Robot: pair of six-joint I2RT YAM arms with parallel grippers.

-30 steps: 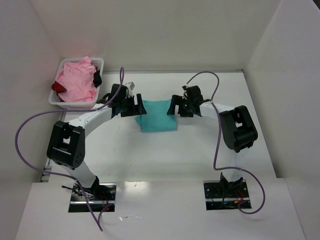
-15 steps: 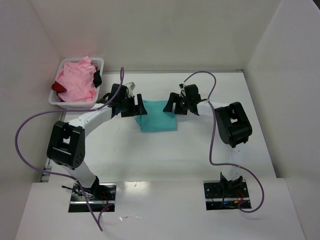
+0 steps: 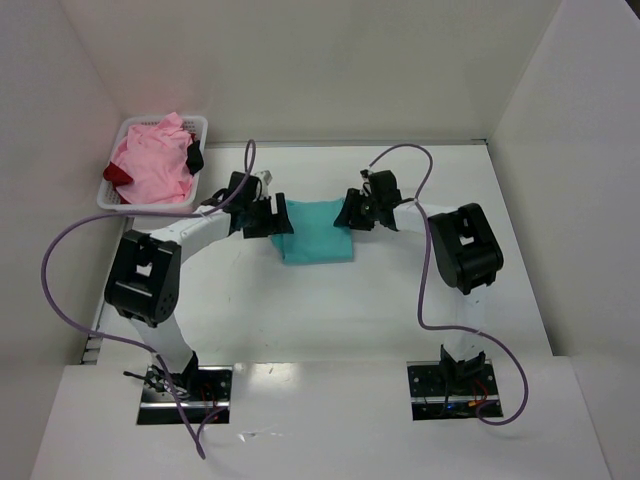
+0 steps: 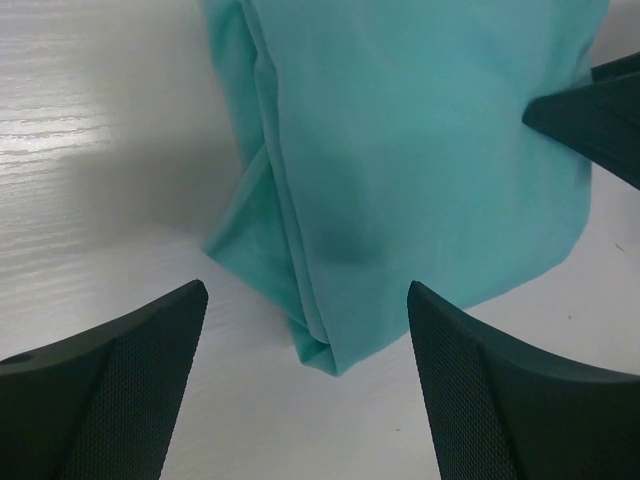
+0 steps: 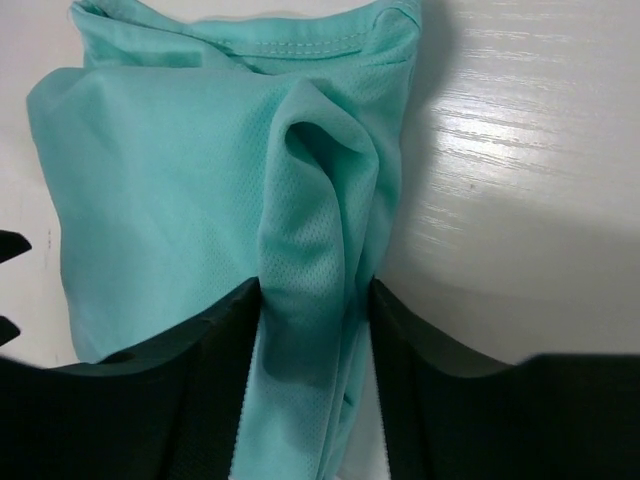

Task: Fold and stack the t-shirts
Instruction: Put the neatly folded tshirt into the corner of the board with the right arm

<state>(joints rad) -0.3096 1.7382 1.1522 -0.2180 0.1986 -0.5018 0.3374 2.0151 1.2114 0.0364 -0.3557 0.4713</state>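
Observation:
A teal t-shirt [image 3: 315, 235], folded into a small rectangle, lies mid-table between my two grippers. My left gripper [image 3: 277, 218] stands open at its left edge; in the left wrist view the fingers [image 4: 120, 390] straddle a folded corner of the teal cloth [image 4: 420, 150] without touching it. My right gripper [image 3: 346, 213] is at the right edge, closing on a raised ridge of the teal fabric [image 5: 170, 170] that fills the gap between its fingers [image 5: 180, 400]. A light pink t-shirt [image 3: 150, 165] and a dark red t-shirt [image 3: 117, 175] lie crumpled in the basket.
The white lattice basket [image 3: 200, 127] stands at the back left corner, near the left wall. White walls close off the back and both sides. Purple cables loop off both arms above the table.
My right gripper slid left onto the teal shirt's right edge and its jaws narrowed onto the cloth. The left arm's elbow swung nearer the table's middle; its gripper stayed open.

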